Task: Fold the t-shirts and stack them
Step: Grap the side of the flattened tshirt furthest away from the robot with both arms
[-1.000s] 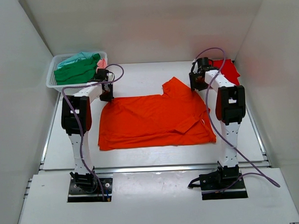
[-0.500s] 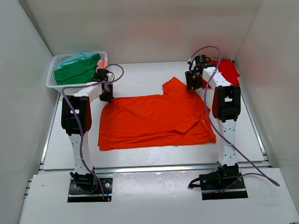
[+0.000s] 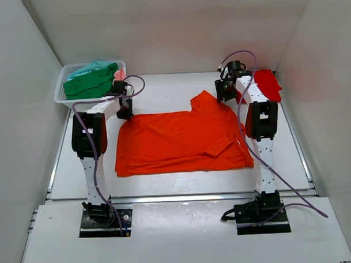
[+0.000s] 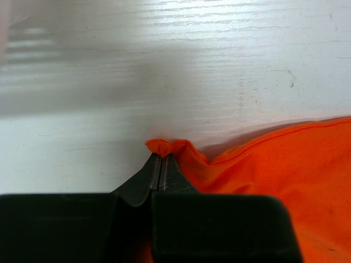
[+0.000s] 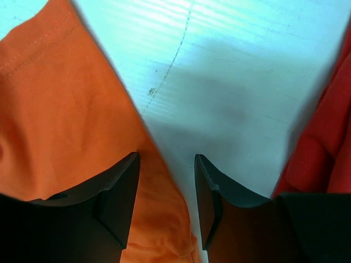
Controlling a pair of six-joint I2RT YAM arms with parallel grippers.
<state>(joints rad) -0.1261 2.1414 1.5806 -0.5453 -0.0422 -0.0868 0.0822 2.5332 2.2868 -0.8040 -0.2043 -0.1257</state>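
Orange t-shirt [image 3: 181, 140] spread flat mid-tabletop [image 3: 162, 88]. Left fingers [image 4: 156, 173] clamped together on its far-left corner. Right fingers [image 5: 122, 189] apart above far sleeve edge. Red t-shirt [image 3: 267, 85] just beside, to right.

We log a white enclosure: a plain back wall [image 3: 172, 28], a left wall [image 3: 19, 125] and a right wall [image 3: 331, 120], all matte and unmarked. The white table [image 3: 168, 88] shows faint grain and small scuffs in the wrist views. Metal rails [image 3: 178, 197] run across its near edge and along both sides. A lower white board [image 3: 179, 238] sits nearest the camera. Light is even and diffuse, shadows soft. We note a faint reddish tint low on the right wall.
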